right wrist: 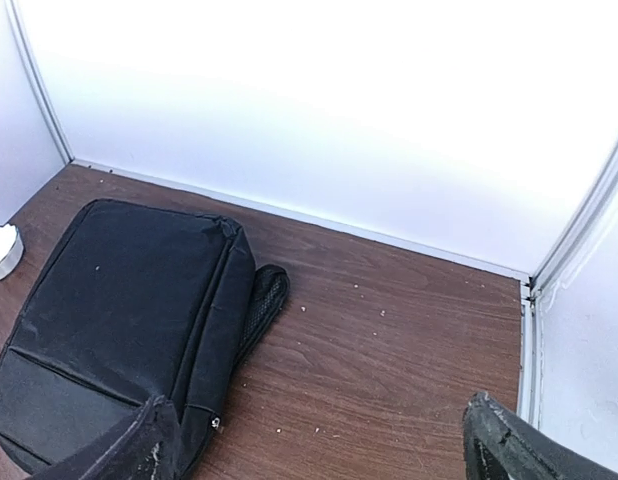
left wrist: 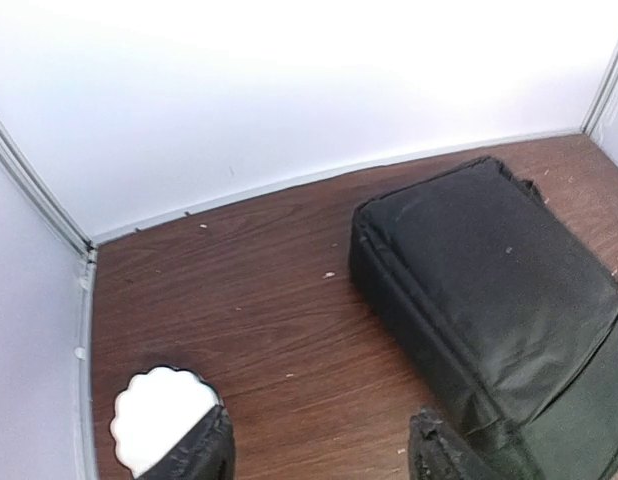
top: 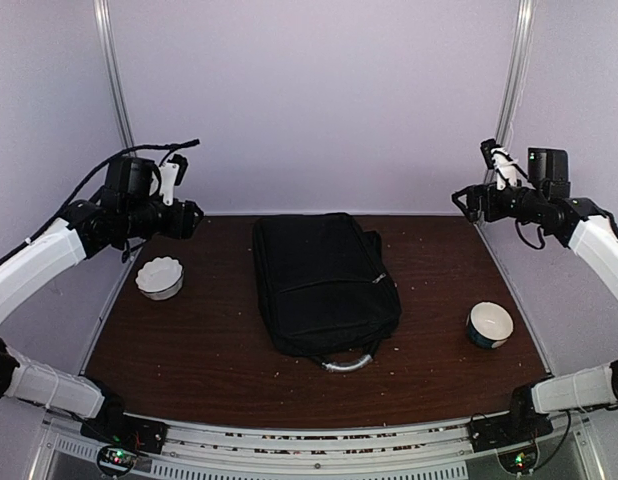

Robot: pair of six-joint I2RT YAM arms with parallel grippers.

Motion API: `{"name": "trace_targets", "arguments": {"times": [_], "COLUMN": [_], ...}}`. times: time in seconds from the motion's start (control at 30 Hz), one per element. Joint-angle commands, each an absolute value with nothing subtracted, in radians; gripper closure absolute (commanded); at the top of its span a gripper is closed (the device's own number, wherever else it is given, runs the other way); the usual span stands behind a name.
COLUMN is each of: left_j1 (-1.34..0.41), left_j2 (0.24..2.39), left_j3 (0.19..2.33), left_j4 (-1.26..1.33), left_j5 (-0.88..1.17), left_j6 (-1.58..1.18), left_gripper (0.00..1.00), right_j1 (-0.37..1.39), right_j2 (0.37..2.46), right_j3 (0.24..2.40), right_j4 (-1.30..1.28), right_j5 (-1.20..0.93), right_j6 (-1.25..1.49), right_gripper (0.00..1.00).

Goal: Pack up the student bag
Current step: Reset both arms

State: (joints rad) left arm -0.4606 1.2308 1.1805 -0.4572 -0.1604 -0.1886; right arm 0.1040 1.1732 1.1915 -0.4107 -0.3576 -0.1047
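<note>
The student bag (top: pixel 324 285) is laid flat on the worktop (top: pixel 439 370). The left gripper (left wrist: pixel 319 455) and right gripper (right wrist: pixel 324 450) are held spread, empty.

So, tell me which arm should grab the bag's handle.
Right, probably: the handle lies toward the bag's near right corner, closer to that arm, whose end effector is open and empty.

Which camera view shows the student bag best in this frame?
Top external: the whole student bag lies flat, grey loop handle included. Left wrist crops its right and lower edges; right wrist shows its far part, the near end cut off.
</note>
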Motion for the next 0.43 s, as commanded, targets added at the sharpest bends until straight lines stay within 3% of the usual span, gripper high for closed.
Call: {"name": "trace_targets", "arguments": {"times": [0.0,0.1,0.13,0.17,0.4], "left_j1": [-0.453,-0.454,-0.454,-0.453,-0.453], "left_j2": [1.188,1.151,1.136,1.123,1.074], "left_j3": [1.108,1.072,1.06,1.048,1.032], "left_j4": [-0.408,-0.393,-0.384,-0.373,-0.356], "left_j5": [-0.242,-0.291,-0.309,-0.323,-0.359], "left_j6": [-0.113,-0.076,-0.075,-0.076,-0.097], "left_gripper": [0.32,0.24,0.07,0.03,0.02], "right_j1": [0.07,0.07,0.07,0.069,0.066], "right_j2": [1.095,1.025,1.014,1.003,0.966], "right_j3": [1.121,1.028,1.013,0.999,0.921], "right_j4": [-0.336,-0.232,-0.221,-0.209,-0.156], "right_j5": [-0.359,-0.29,-0.259,-0.241,-0.205], "right_j6": [-0.045,0.029,0.048,0.067,0.086], "right_gripper": [0.0,0.0,0.0,0.0,0.0]}}
